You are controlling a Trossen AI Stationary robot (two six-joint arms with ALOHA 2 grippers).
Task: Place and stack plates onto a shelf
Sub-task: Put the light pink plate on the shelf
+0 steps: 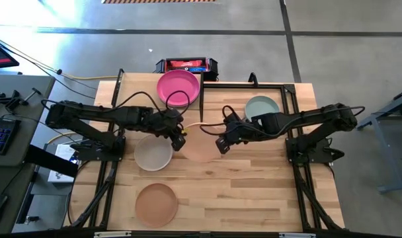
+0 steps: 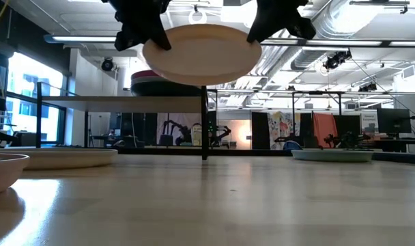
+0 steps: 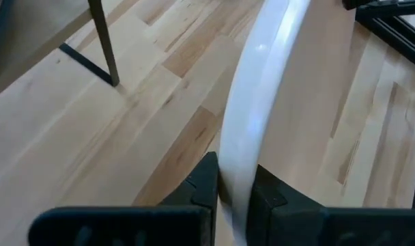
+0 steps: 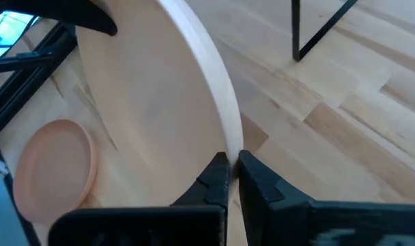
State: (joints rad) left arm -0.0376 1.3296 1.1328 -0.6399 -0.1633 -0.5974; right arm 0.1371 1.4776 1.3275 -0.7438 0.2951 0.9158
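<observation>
The tan plate (image 1: 200, 147) sits at frame centre in the high view, held level above the table (image 1: 254, 192), face up, as the low view confirms. The left pincer (image 1: 180, 140) clamps its left rim; the right pincer (image 1: 221, 144) clamps the opposite rim. Both wrist views show fingers closed on the plate edge. A magenta plate (image 1: 178, 88) lies at upper centre on the shelf (image 2: 125, 103). A pale green plate (image 1: 260, 106) lies upper right, an off-white plate (image 1: 153, 153) left of centre, and a peach plate (image 1: 156, 204) lower left.
</observation>
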